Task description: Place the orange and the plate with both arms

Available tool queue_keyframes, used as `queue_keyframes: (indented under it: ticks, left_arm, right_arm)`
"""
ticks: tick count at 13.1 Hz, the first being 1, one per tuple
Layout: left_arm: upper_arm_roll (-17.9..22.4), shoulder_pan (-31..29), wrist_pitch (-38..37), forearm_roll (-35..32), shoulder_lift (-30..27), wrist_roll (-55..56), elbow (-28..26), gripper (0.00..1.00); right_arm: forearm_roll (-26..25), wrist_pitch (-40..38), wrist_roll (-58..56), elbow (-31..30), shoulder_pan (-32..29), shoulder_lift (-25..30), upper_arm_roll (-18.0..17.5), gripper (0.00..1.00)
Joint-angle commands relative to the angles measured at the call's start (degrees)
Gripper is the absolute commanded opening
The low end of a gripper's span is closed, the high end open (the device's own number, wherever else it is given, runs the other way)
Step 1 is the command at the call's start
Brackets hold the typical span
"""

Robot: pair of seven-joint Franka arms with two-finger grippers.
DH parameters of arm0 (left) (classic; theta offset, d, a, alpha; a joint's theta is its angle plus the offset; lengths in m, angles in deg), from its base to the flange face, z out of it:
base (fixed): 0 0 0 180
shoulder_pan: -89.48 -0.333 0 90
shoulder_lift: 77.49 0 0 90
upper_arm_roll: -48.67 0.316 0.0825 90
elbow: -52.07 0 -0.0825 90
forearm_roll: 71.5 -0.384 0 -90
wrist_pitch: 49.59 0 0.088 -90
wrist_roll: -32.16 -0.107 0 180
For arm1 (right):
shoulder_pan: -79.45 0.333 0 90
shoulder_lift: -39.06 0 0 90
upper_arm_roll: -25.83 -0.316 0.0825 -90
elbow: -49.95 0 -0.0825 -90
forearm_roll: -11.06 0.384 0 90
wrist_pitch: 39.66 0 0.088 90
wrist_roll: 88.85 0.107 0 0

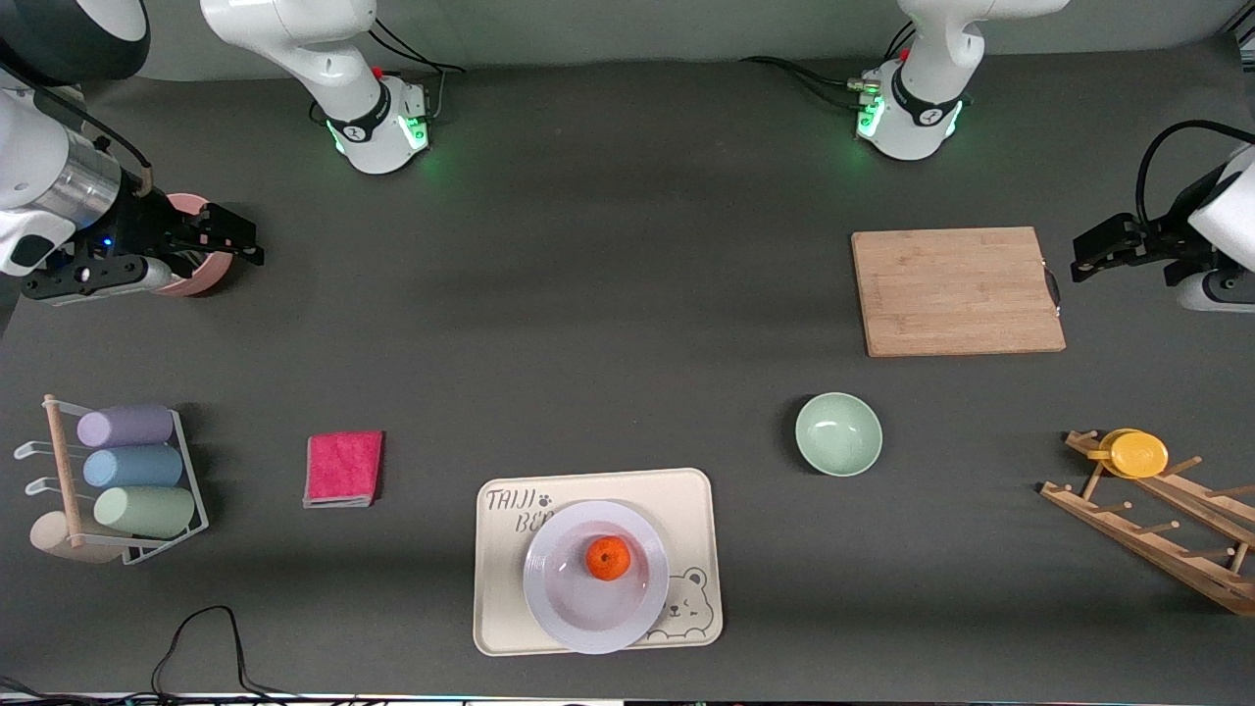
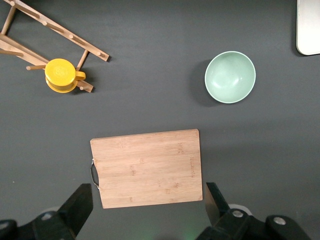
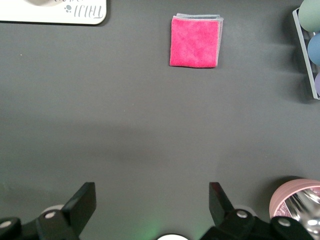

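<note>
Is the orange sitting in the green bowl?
No, the orange sits on the plate on the bear tray; the green bowl is empty.

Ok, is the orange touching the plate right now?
Touching. The front view shows the orange resting inside the plate, which sits on the bear tray; both grippers are up at the table's ends, away from it.

white arms [image 1: 294, 39], black end effectors, green base lights.
</note>
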Motion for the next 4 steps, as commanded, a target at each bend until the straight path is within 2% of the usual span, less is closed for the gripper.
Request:
queue_keyframes:
  ticks: [1,4]
  left_arm:
    - [0.3,0.7,-0.7,-0.3,-1.1,0.8,-0.6,1.00]
    - [0.3,0.7,-0.8,-0.3,-1.1,0.8,-0.6,1.00]
  right_arm:
    - [-1.1,-1.5,-1.1,1.0,0.9,0.2,0.7,1.00]
    - [-1.2,-2.9,-4.0,1.3,0.7,0.5,0.9,1.00]
